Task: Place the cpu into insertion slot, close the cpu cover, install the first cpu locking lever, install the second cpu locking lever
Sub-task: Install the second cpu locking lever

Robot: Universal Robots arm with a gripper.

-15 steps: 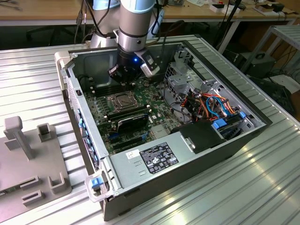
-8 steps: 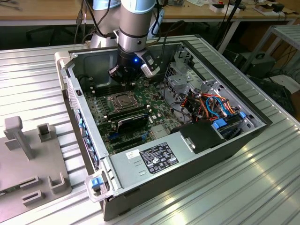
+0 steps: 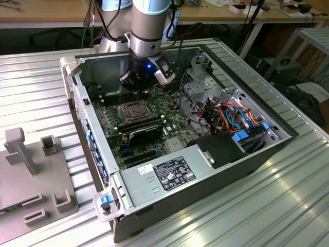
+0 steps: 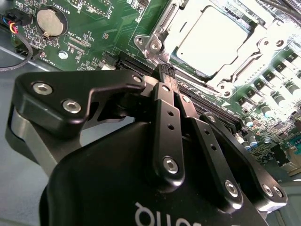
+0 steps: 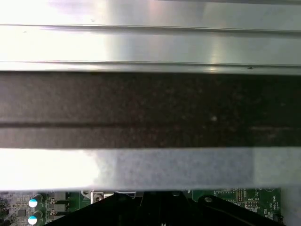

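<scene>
Exterior view: gripper (image 3: 138, 88) hangs inside the open case (image 3: 257, 159), just above the board, with the slot (image 3: 132, 109) just beside and toward the camera from my fingertips.

Second wrist view: my fingers (image 4: 165, 101) are pressed together, nothing between them. Cpu (image 4: 214, 37) sits in the slot (image 4: 235, 77), cover (image 4: 176, 14) down around it. Fingertips end near the socket's edge, over the long memory slots (image 4: 202, 106), cpu straight ahead.

First wrist view: case wall (image 5: 150, 108) close up, board (image 5: 235, 195) beneath.
</scene>
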